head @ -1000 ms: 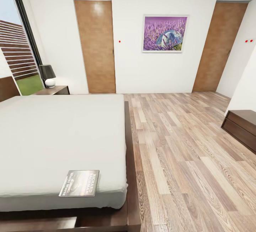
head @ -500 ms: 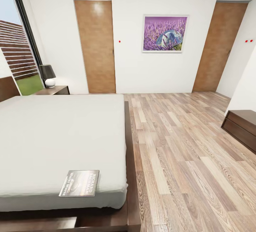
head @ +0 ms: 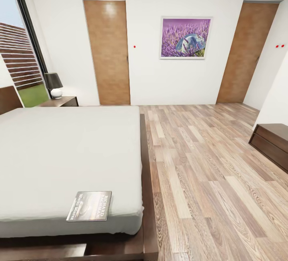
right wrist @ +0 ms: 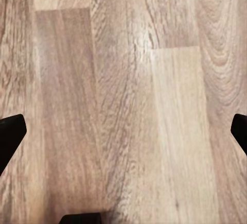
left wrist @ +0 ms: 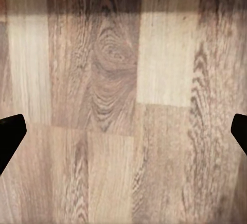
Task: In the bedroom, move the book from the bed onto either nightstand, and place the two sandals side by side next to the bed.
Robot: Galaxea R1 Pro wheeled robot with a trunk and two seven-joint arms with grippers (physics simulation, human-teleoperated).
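Observation:
The book (head: 89, 206), dark-covered with white block lettering, lies flat near the front right corner of the bed's light-grey mattress (head: 68, 153). The bed's dark wood base (head: 146, 197) runs along its right side. A nightstand (head: 60, 101) stands at the far side of the bed by the window. The sandals are out of view. In the left wrist view my left gripper (left wrist: 123, 136) is open, its black fingertips (left wrist: 10, 134) wide apart over bare wood floor. My right gripper (right wrist: 123, 136) is open likewise over the floor, with fingertips (right wrist: 10, 131) at the picture's edges.
A black-shaded lamp (head: 53, 84) stands on the nightstand. Two brown doors (head: 107, 51) (head: 248, 51) and a purple picture (head: 185, 38) are on the far wall. A low dark cabinet (head: 272, 143) sits at the right. Wood-plank floor (head: 208, 173) stretches right of the bed.

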